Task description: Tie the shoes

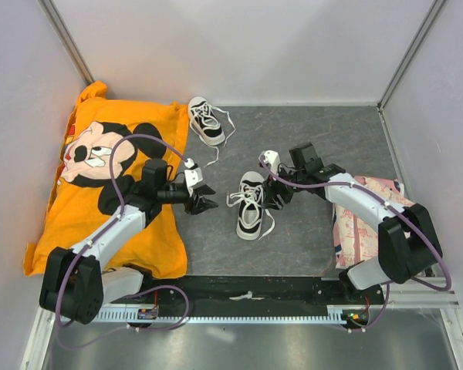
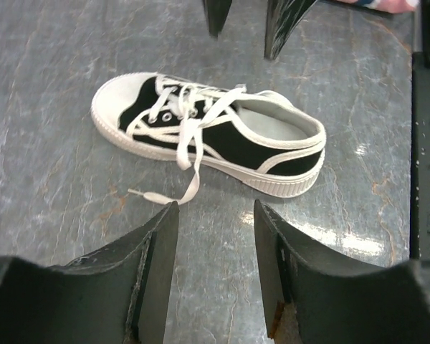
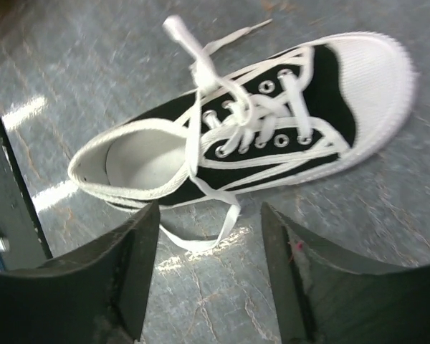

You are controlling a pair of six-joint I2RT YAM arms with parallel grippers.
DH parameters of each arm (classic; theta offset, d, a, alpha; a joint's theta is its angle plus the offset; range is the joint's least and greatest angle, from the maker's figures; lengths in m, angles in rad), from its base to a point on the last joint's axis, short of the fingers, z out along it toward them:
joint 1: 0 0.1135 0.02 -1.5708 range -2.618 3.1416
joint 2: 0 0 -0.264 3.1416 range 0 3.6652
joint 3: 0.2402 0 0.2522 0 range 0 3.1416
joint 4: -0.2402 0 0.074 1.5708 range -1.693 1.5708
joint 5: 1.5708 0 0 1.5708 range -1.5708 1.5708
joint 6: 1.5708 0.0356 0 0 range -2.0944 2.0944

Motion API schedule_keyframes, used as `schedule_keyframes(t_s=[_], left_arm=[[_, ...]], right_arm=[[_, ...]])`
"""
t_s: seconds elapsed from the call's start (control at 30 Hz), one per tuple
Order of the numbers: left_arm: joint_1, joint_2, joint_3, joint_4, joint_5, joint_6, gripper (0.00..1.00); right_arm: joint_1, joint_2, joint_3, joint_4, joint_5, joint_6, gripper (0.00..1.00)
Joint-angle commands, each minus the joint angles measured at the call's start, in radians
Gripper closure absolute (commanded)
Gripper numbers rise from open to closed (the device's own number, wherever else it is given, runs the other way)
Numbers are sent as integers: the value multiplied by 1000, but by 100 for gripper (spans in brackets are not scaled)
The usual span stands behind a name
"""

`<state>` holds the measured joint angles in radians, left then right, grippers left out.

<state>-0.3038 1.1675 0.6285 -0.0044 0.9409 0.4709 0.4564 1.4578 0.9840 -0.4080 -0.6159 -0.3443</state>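
One black sneaker (image 1: 251, 205) with a white toe cap lies mid-table, toe away from me, its white laces loose. It also shows in the left wrist view (image 2: 215, 132) and in the right wrist view (image 3: 251, 136). The second sneaker (image 1: 206, 120) lies at the back beside the orange cloth. My left gripper (image 1: 203, 197) is open and empty just left of the near sneaker, shown open in its wrist view (image 2: 215, 247). My right gripper (image 1: 275, 196) is open and empty just right of it, with a lace loop (image 3: 204, 233) lying between its fingers (image 3: 209, 251).
An orange cartoon-mouse cloth (image 1: 100, 185) covers the left side under my left arm. A pink patterned cloth (image 1: 363, 223) lies at the right under my right arm. White walls enclose the grey table (image 1: 309, 139). A black rail (image 1: 247, 289) runs along the near edge.
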Motion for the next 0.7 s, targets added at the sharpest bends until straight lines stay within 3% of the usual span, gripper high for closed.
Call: schedule_keyframes(t_s=[0.0, 0.07, 0.2, 0.67], left_arm=[[-8, 6, 36, -17, 84, 127, 47], [-9, 15, 45, -32, 87, 147, 47], [-14, 41, 62, -63, 76, 156, 48], [-14, 104, 97, -97, 84, 193, 49]], right_arm=[[7, 32, -28, 20, -93, -146, 40], [5, 39, -54, 20, -91, -253, 42], [2, 49, -70, 21, -102, -318, 46], [4, 76, -108, 127, -117, -302, 50]])
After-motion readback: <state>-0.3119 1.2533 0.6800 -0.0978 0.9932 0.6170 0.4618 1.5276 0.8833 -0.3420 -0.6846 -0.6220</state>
